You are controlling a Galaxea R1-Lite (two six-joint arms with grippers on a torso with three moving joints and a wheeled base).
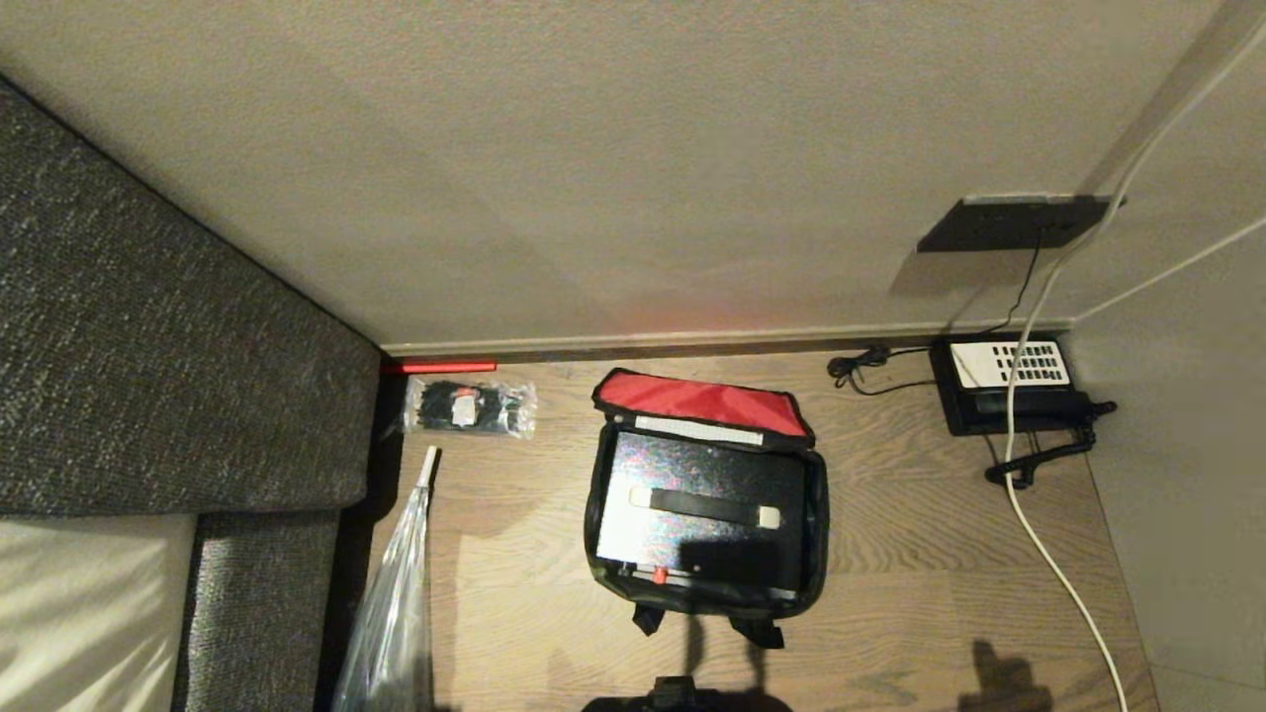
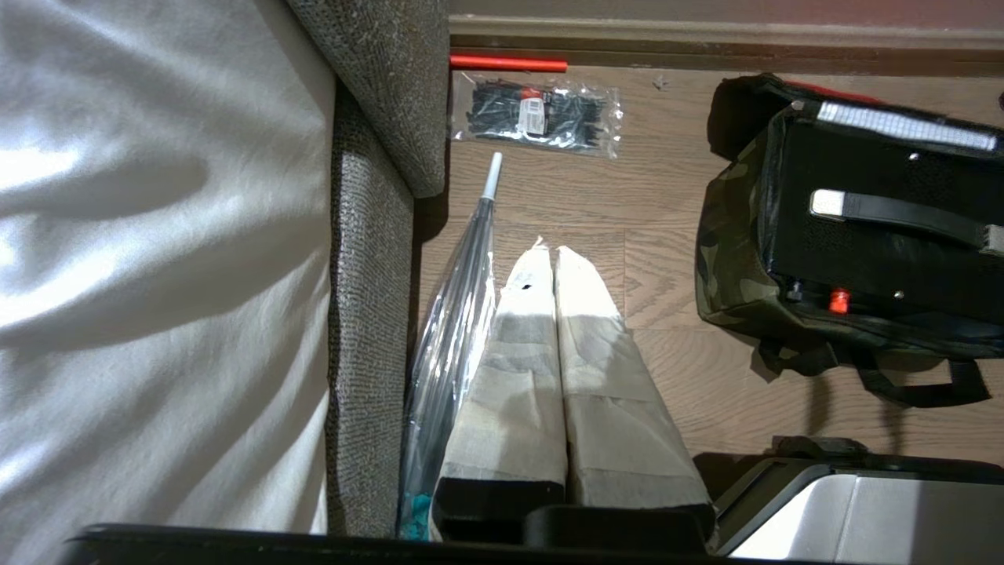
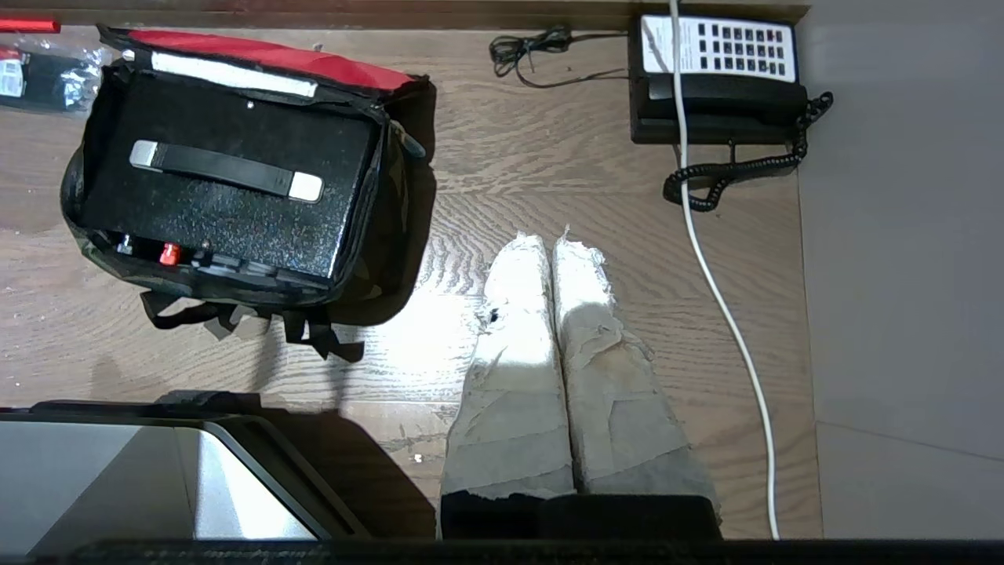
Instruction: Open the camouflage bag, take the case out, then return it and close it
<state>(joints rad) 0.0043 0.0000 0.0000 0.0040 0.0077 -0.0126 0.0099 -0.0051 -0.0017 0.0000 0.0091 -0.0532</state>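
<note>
Camouflage bag (image 1: 605,494) sits open on the wooden floor (image 1: 920,534), its red-lined lid (image 1: 697,400) flipped back toward the wall. Inside lies the glittery case (image 1: 707,470), face up, a black strap handle (image 1: 704,506) across it. Left gripper (image 2: 547,259) hangs above the floor beside a folded clear umbrella (image 2: 451,329), jaws pressed together, empty. Right gripper (image 3: 547,251) hangs between bag and black telephone (image 3: 718,86), also pressed together.

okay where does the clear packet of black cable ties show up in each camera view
Head view: clear plastic packet of black cable ties on wood floor, left of the open camouflage bag.
Left wrist view: packet left of the bag.
Right wrist view: packet cut off by the edge.
Shared landmark: the bag.
</note>
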